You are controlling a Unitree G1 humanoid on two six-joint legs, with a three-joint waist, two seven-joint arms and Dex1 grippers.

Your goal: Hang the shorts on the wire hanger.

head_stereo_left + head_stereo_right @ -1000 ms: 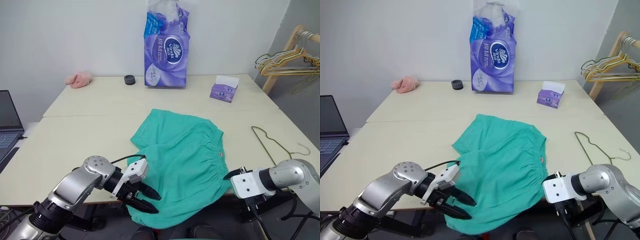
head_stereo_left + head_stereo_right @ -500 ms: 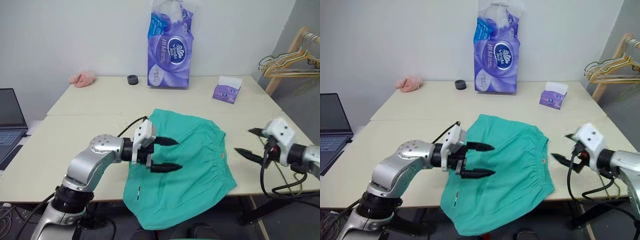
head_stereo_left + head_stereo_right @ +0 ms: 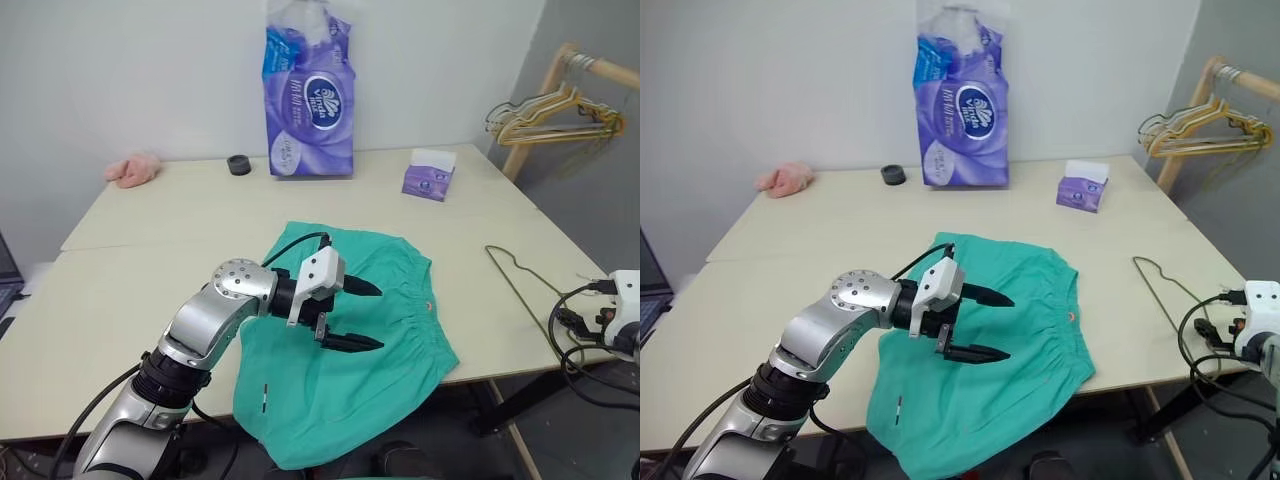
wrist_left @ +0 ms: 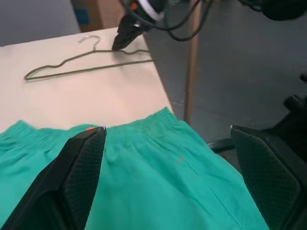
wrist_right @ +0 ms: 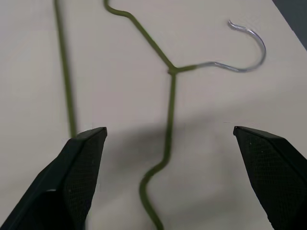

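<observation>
Reaching over the teal shorts [image 3: 345, 345] in the head view, the left tool [image 3: 362, 316] hovers wide, empty; the wire hanger [image 3: 520, 285] lies at 3 o'clock on the worktop [image 3: 130, 280]. Left wrist view: waistband near the hanger. Right wrist view: the right tool [image 5: 168, 177] spreads wide above the hanger's neck, likely the pickup step; next it should close there.

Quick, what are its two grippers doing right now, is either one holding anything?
Left gripper: open, empty, above the teal-green fabric shorts.
Right gripper: open, empty, above the thin olive-green wire hanger.
</observation>
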